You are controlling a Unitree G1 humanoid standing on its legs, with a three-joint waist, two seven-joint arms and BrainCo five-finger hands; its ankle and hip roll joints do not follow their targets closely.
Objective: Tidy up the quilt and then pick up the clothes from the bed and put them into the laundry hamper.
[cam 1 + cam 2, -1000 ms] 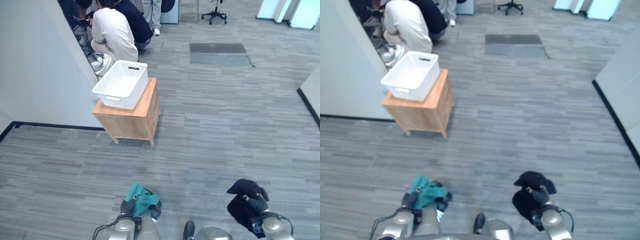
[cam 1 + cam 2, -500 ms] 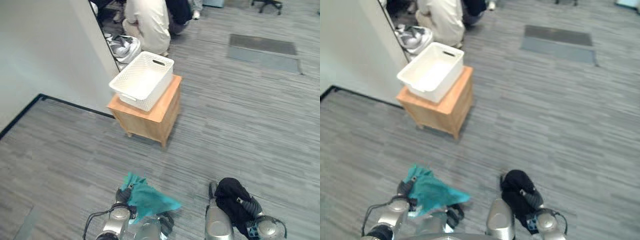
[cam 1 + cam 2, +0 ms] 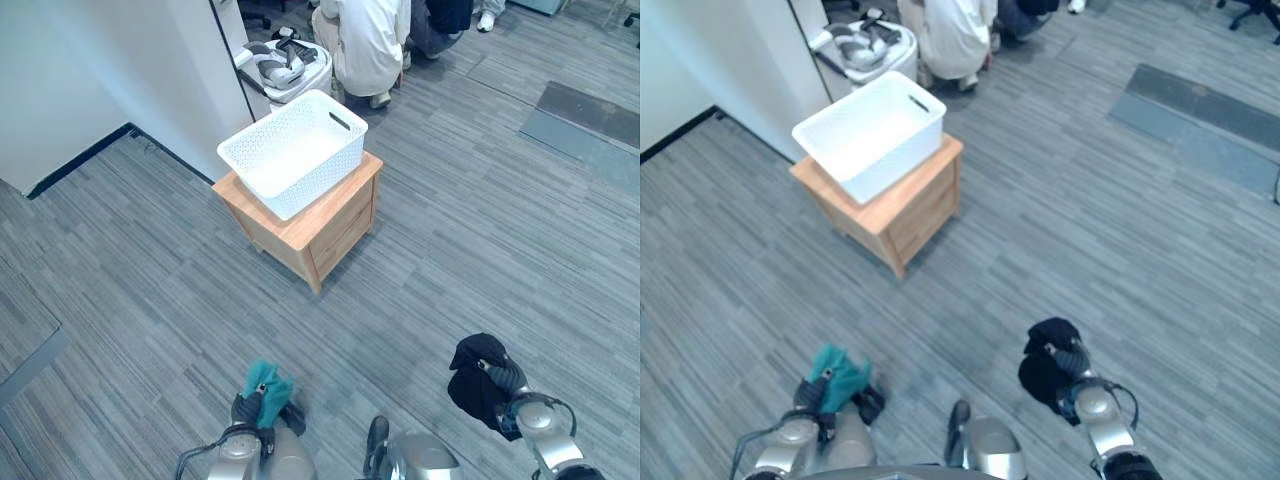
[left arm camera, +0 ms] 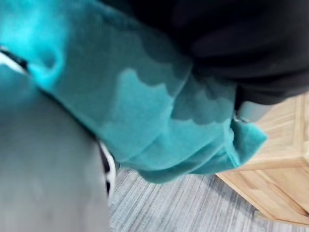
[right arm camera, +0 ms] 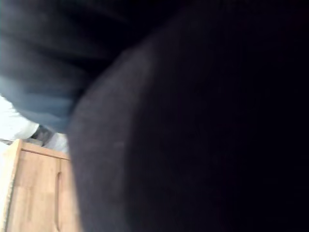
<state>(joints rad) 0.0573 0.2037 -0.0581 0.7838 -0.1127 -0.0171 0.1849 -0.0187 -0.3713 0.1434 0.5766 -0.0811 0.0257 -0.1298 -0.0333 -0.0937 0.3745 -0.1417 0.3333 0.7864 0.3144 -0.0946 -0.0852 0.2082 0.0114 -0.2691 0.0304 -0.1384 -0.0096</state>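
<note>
The white lattice laundry hamper (image 3: 293,152) stands on a small wooden cabinet (image 3: 322,226) ahead of me, left of centre. Low in the left eye view, my left hand (image 3: 249,409) is shut on a bunched teal garment (image 3: 268,381), seen close up in the left wrist view as the teal garment (image 4: 159,125). At the lower right, my right hand (image 3: 504,375) is shut on a black garment (image 3: 470,386), which hangs below it; the black garment (image 5: 217,121) covers most of the right wrist view. Both hands are well short of the hamper.
A person in a white top (image 3: 368,38) crouches just behind the cabinet, beside a white tub of things (image 3: 281,64). A white wall (image 3: 110,70) with a dark skirting runs along the left. Grey plank floor (image 3: 480,240) lies between me and the cabinet.
The whole picture has swung, so the camera has moved; the hamper and cabinet now show from another angle. The teal garment, spread wide half a second ago, hangs bunched. Both hands keep their garments.
</note>
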